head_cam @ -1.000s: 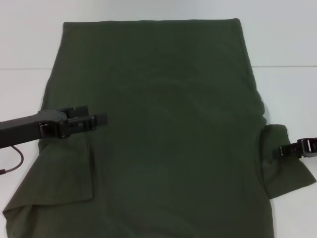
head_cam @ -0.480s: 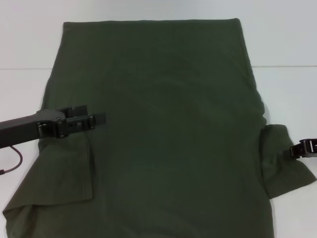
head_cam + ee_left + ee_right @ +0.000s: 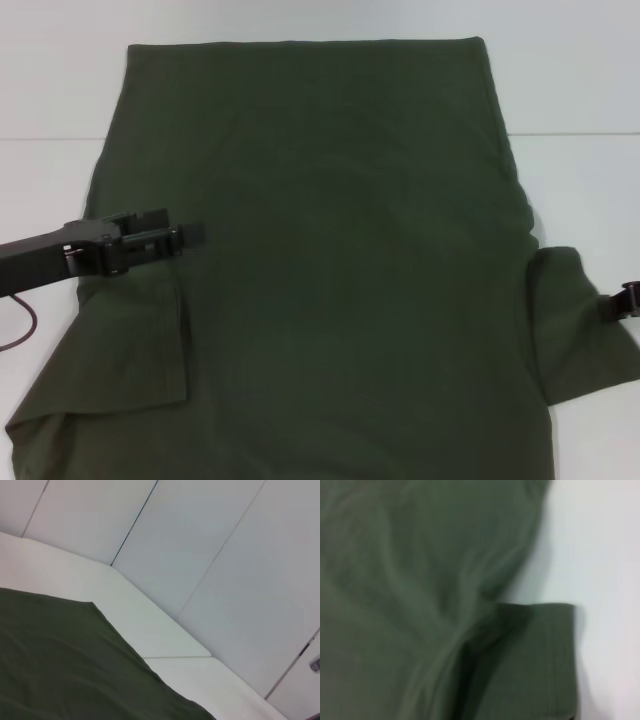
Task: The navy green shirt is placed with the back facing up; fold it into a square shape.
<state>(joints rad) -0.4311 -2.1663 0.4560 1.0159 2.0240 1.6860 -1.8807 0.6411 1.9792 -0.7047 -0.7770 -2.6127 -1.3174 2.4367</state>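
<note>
The navy green shirt point(image 3: 340, 250) lies spread flat on the white table point(image 3: 60, 90), plain side up, and covers most of the head view. Its left sleeve point(image 3: 135, 340) is folded inward over the body. Its right sleeve point(image 3: 575, 320) still sticks out sideways. My left gripper point(image 3: 193, 234) hovers over the shirt's left edge, just above the folded sleeve. My right gripper point(image 3: 630, 300) shows only as a sliver at the frame's right edge, closed on the right sleeve's hem. The right wrist view shows the shirt point(image 3: 420, 580) and that sleeve point(image 3: 530, 660) close up; the left wrist view shows a shirt point(image 3: 60, 660) corner.
Bare white tabletop borders the shirt on the left, right and far sides. A thin dark cable point(image 3: 25, 325) loops below my left arm at the left edge. Pale wall panels point(image 3: 200, 555) stand behind the table.
My left gripper has drawn back a little to the left. My right gripper has closed on the right sleeve's hem and drawn it slightly to the right; the gripper is almost out of the frame. The rest of the shirt has not moved.
</note>
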